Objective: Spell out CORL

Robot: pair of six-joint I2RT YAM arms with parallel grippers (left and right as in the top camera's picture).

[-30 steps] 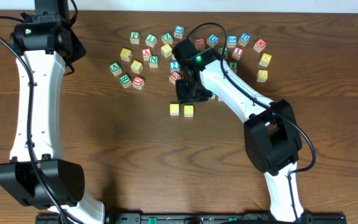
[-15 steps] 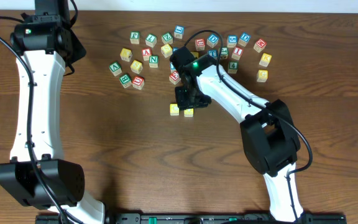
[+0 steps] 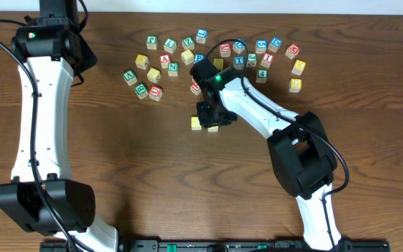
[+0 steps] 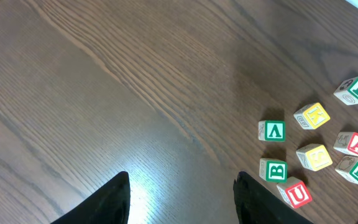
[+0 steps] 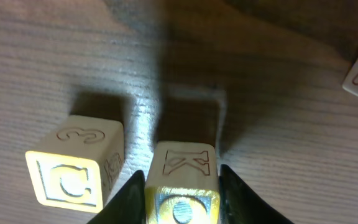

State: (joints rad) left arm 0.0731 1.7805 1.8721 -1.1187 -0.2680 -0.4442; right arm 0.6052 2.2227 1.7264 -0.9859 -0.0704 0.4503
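Observation:
Two yellow-topped cubes sit side by side in the middle of the table. The C cube (image 3: 196, 123) (image 5: 73, 171) is on the left, with the O cube (image 3: 213, 127) (image 5: 182, 180) just to its right. My right gripper (image 3: 212, 117) (image 5: 182, 199) reaches down over the O cube, and both fingers press against its sides. The C cube stands free, a small gap from the left finger. I cannot pick out the R and L cubes in the pile. My left gripper (image 4: 182, 202) hangs open over bare wood at the far left, holding nothing.
A loose pile of letter cubes (image 3: 187, 56) spreads across the back of the table. A red-lettered cube (image 3: 196, 87) lies just behind my right wrist. Two yellow cubes (image 3: 297, 75) sit at the far right. Green V (image 4: 272, 130), green B (image 4: 273, 169) and red U (image 4: 294, 194) lie near my left gripper.
My right gripper came forward and down from the pile's edge onto the O cube, and its fingers closed in on the cube. The left arm has not moved.

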